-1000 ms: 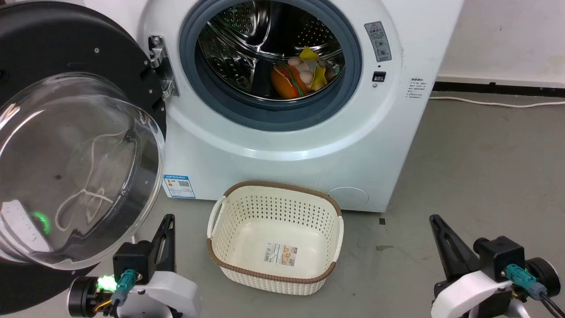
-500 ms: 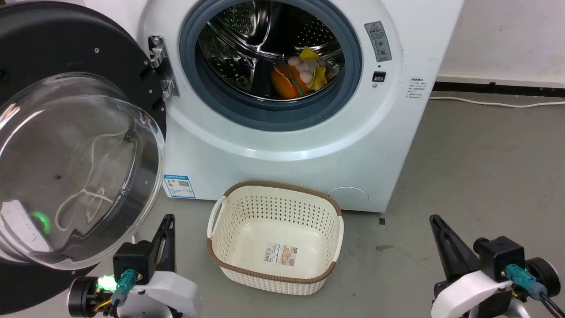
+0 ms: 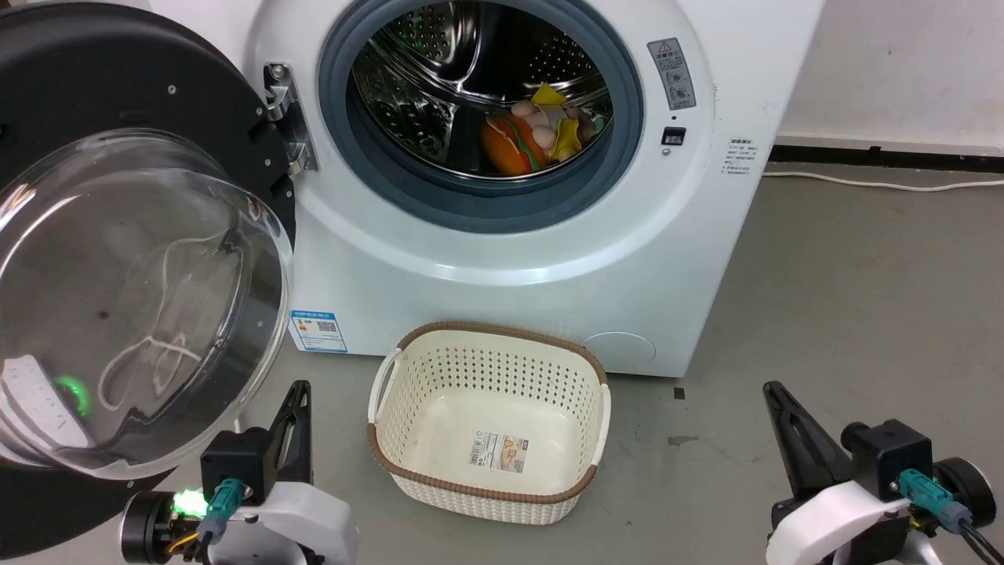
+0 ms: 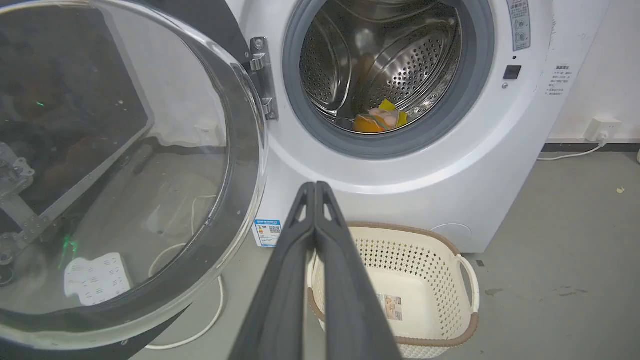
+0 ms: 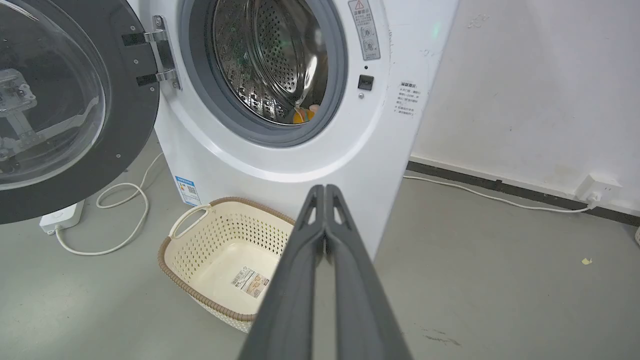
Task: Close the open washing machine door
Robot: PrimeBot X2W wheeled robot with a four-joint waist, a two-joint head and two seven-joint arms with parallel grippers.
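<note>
The washing machine door (image 3: 118,259), glossy black with a bulging clear glass bowl (image 4: 125,165), stands swung wide open at the left, hinged beside the drum opening (image 3: 478,102) of the white washing machine (image 3: 502,259). Colourful toys (image 3: 533,129) lie inside the steel drum. My left gripper (image 3: 300,390) is shut and empty, low on the left just below and right of the glass bowl, apart from it; its closed fingertips (image 4: 315,186) point toward the machine front. My right gripper (image 3: 773,390) is shut and empty at the lower right, clear of the machine (image 5: 280,150).
A cream perforated basket (image 3: 408,369) with a brown rim sits empty on the grey floor before the machine, between my grippers. A white power strip (image 5: 62,216) and cable (image 5: 125,200) lie on the floor under the door. A wall socket (image 5: 597,187) is at the right.
</note>
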